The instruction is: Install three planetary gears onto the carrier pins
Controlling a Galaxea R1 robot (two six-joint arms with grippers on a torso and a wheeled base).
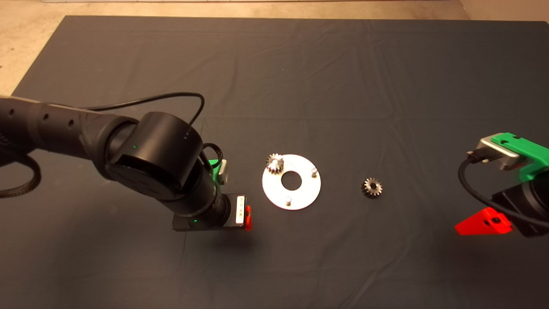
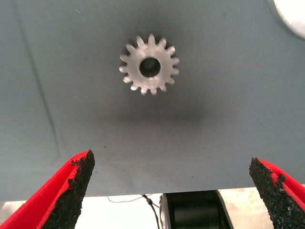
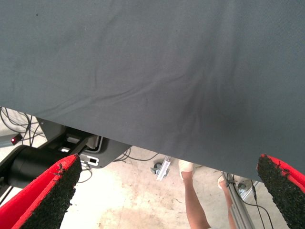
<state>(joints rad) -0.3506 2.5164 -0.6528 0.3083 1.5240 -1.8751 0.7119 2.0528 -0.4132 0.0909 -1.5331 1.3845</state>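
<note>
The left gripper point(image 2: 169, 191) hangs low-centre in the head view, jaws spread wide and empty over a loose gear point(image 2: 149, 65), likely lining up a pick. The disc point(image 1: 291, 182) at centre carries one mounted gear point(image 1: 275, 163); two pins stand bare. Another gear point(image 1: 372, 187) lies right. The right gripper point(image 3: 167, 195), open and empty, waits at the right edge.

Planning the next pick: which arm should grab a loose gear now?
Left, probably. The left gripper hovers open right above a loose gear beside the disc. The right gripper waits open at the mat's edge, away from the other loose gear.
</note>
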